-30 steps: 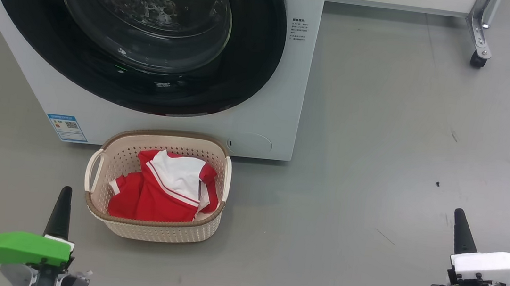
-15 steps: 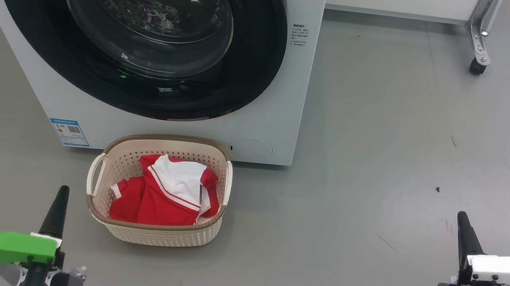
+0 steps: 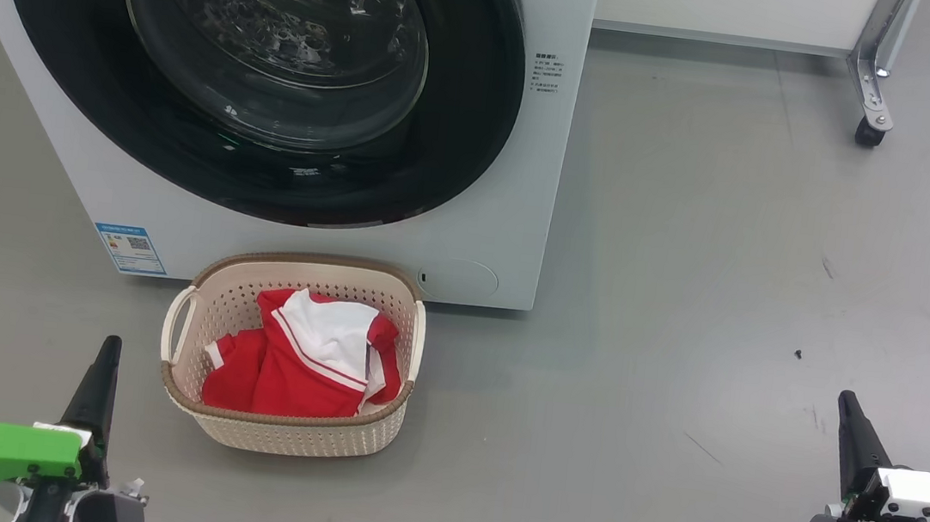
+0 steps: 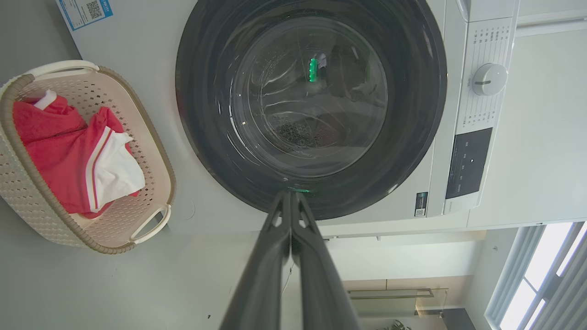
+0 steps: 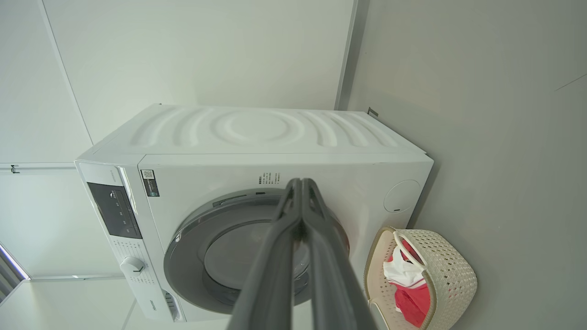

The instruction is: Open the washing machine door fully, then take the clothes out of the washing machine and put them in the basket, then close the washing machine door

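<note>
Red clothes lie in the cream basket just in front of the washing machine, its washing machine door apparently shut, while the left gripper and right gripper, both pinched closed and empty, hang well in front of it, where finishing well likely means withdrawing without nudging the basket.

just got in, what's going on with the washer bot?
Nothing is being handled right now. The washer door looks shut, and the red clothes lie in the basket in front of it. The left gripper and right gripper are both shut and empty, clear of both. Job looks done.
</note>
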`<state>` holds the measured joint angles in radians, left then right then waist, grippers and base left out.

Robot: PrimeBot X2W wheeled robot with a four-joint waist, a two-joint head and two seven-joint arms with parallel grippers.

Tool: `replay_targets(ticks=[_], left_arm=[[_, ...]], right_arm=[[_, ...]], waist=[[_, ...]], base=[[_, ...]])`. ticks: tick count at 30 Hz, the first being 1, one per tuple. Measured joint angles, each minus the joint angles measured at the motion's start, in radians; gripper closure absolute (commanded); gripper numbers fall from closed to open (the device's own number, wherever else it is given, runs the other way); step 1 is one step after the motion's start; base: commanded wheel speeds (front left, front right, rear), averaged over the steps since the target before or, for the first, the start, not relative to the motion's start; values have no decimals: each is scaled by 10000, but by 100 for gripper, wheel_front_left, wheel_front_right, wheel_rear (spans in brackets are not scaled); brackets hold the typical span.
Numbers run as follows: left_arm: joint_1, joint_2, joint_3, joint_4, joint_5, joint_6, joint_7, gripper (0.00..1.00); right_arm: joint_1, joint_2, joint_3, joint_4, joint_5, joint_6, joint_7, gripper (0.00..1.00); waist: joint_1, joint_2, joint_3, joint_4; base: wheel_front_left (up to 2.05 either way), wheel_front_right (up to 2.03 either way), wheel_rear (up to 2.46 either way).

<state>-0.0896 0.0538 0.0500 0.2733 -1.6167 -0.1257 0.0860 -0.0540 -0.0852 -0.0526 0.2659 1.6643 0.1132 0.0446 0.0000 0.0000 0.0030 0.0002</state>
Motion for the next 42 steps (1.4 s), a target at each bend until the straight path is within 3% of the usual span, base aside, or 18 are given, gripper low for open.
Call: replay_targets(ticks=[42], left_arm=[[1, -10, 38, -6, -6, 0, 12, 100]], right_arm=[[-40, -19, -52, 100, 29, 33, 31, 100]], waist=[[0, 0, -2, -2]], base=[[0, 0, 0]])
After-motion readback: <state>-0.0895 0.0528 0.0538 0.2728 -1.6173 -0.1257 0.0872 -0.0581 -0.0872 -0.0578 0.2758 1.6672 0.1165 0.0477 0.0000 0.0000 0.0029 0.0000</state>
